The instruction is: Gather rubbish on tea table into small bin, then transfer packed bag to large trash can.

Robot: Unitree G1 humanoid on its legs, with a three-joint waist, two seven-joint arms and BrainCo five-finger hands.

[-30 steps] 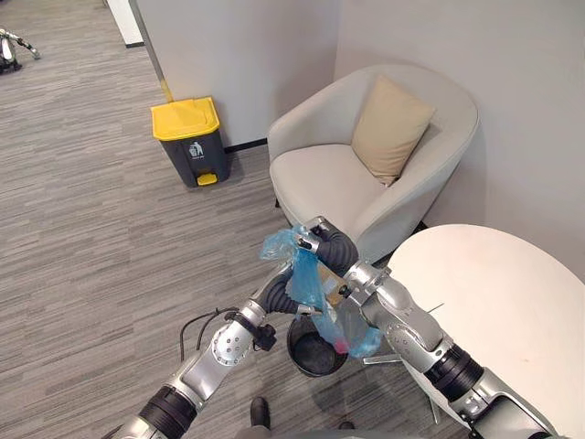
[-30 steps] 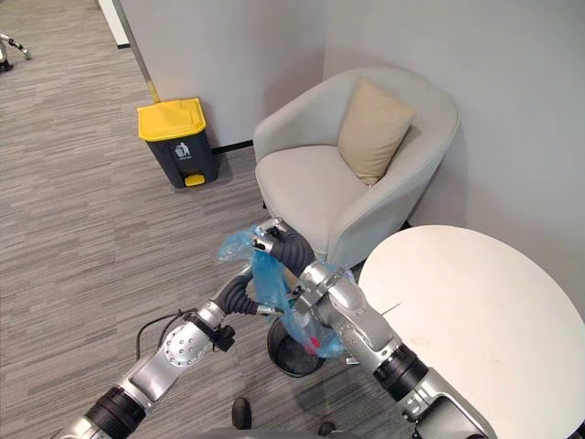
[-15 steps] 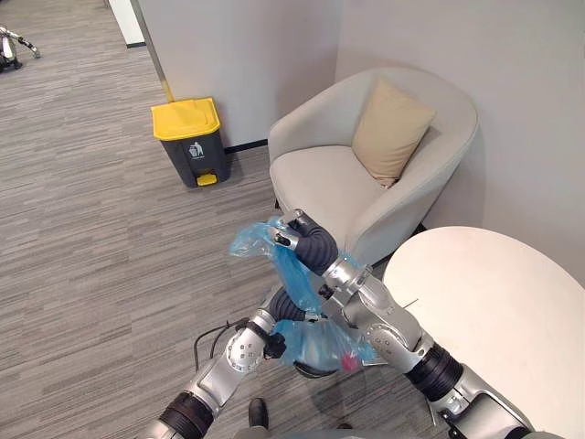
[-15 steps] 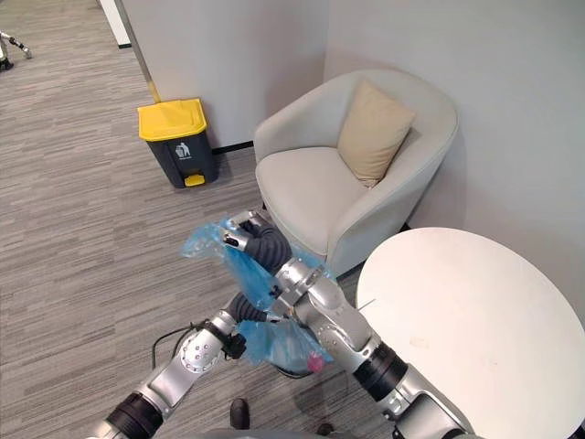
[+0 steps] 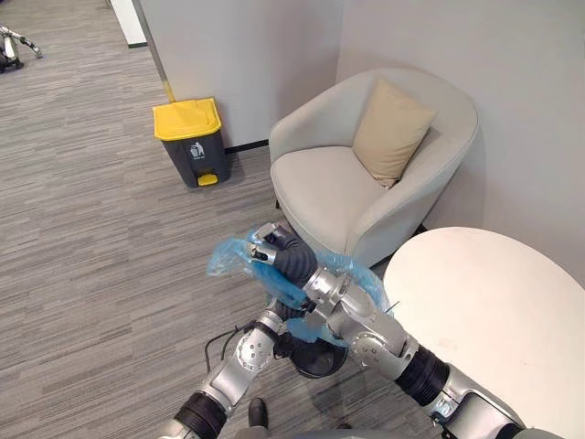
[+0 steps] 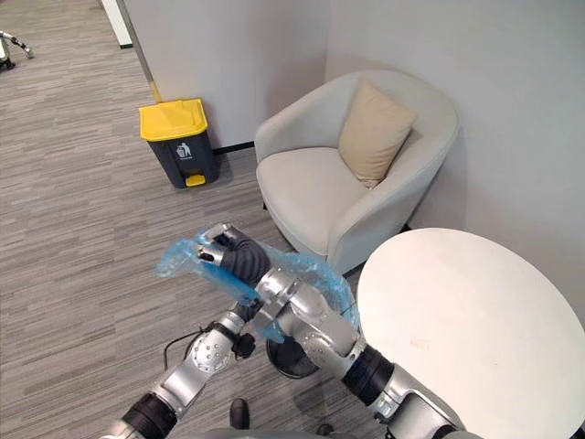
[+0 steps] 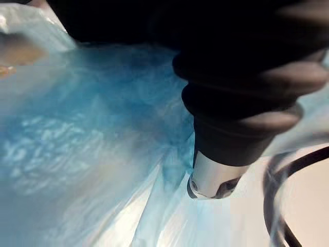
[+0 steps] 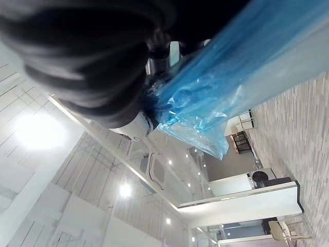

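Note:
My right hand [image 5: 271, 251] is shut on the twisted neck of a blue plastic rubbish bag [image 5: 352, 274], held above the floor to the left of the armchair. The bag's crumpled top [image 6: 178, 261] sticks out past the hand, and its body drapes back along my right forearm. My left hand [image 5: 279, 320] is tucked under the bag, largely hidden by it; the left wrist view has blue bag film [image 7: 92, 139] right against it. The small black bin [image 5: 320, 361] stands on the floor below. The large grey trash can [image 5: 189, 137], with a yellow lid, stands by the wall.
A light grey armchair [image 5: 320, 183] with a beige cushion [image 5: 391, 128] stands just beyond the bag. A round white tea table [image 5: 494, 302] is at the right. Grey carpet [image 5: 101, 247] stretches from here to the trash can.
My right hand has lifted the bag up out of the small bin and swung it to the left. My left hand has slid further under the bag.

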